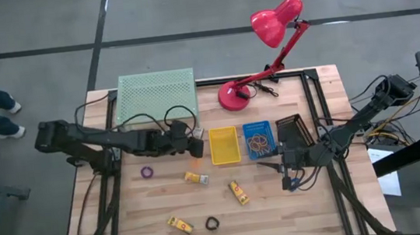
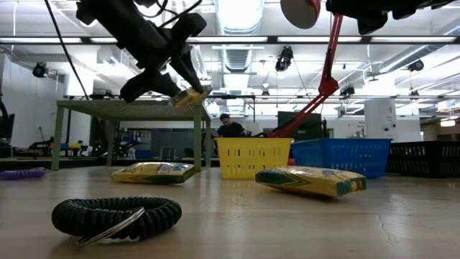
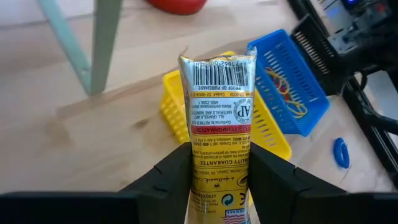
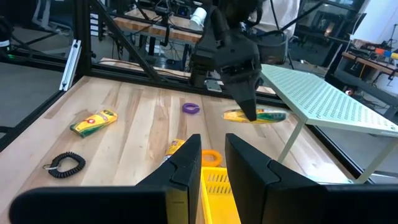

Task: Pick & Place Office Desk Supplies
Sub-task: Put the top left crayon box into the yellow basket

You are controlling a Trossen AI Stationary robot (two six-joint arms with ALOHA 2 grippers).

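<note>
Over on the left side, the left gripper [image 1: 196,145] hangs above the table beside the front corner of the pale green mesh shelf [image 1: 155,96], its two fingers [image 3: 171,177] pinched on a yellow crayon packet [image 3: 217,118] that sticks out ahead of them with the barcode end forward. Just past its tip sits the yellow basket [image 1: 224,145]. In front and to the left of that gripper, a small purple ring [image 1: 147,172] lies on the wood. Nearer the front edge from the gripper are three more yellow packets: one [image 1: 196,178] just below it, one [image 1: 180,225] near the front edge, one [image 1: 238,192] further right. A black coiled ring [image 1: 212,224] lies beside the front-edge packet.

Right of the yellow basket stands the blue basket [image 1: 259,139] with rubber bands [image 1: 258,139] in it, then a black basket [image 1: 294,130]. The right gripper [image 1: 284,166] waits high in front of those two, fingers [image 4: 186,163] set to a narrow gap with nothing between them. The pink-red desk lamp [image 1: 265,47] stands behind the baskets.
</note>
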